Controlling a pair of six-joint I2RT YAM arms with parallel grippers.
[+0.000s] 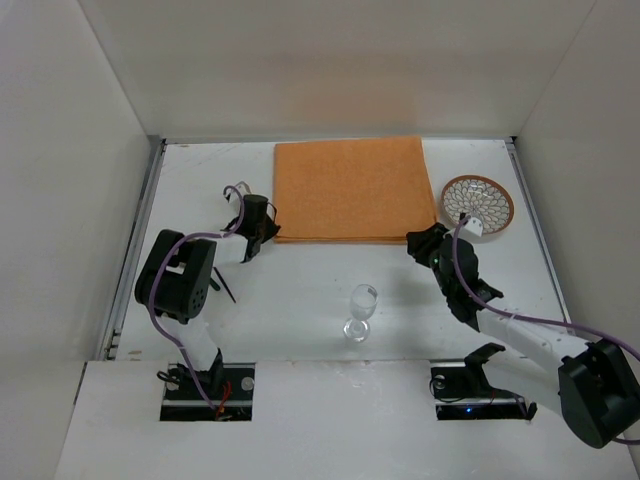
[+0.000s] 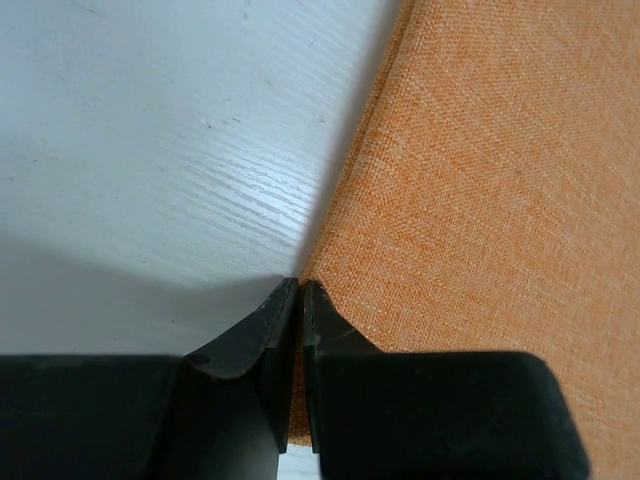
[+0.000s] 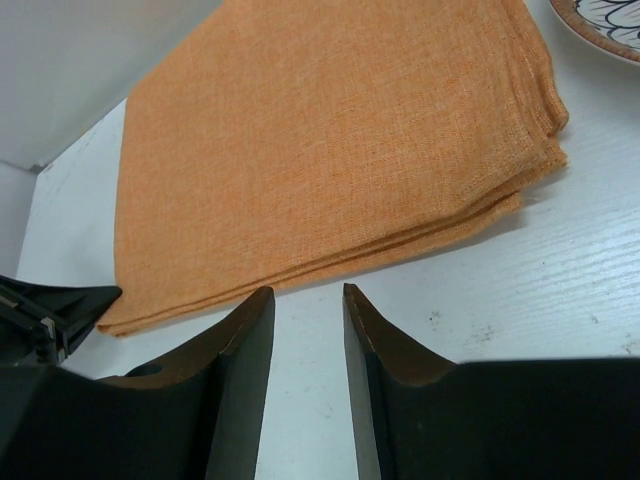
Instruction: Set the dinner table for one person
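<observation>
A folded orange cloth (image 1: 350, 188) lies on the far middle of the white dinner table (image 1: 300, 290). My left gripper (image 1: 262, 232) sits at the cloth's near left corner. In the left wrist view it (image 2: 300, 283) is shut, its tips pinched on the edge of the cloth (image 2: 480, 180), and orange fabric shows between the fingers. My right gripper (image 1: 418, 240) is at the cloth's near right corner. In the right wrist view it (image 3: 305, 290) stands open just short of the layered cloth edge (image 3: 330, 150), with only bare table (image 3: 560, 290) between its fingers.
A round patterned plate (image 1: 477, 204) with a brown rim lies right of the cloth; its edge (image 3: 610, 20) shows in the right wrist view. A clear wine glass (image 1: 361, 312) stands upright near the front middle. White walls enclose the table.
</observation>
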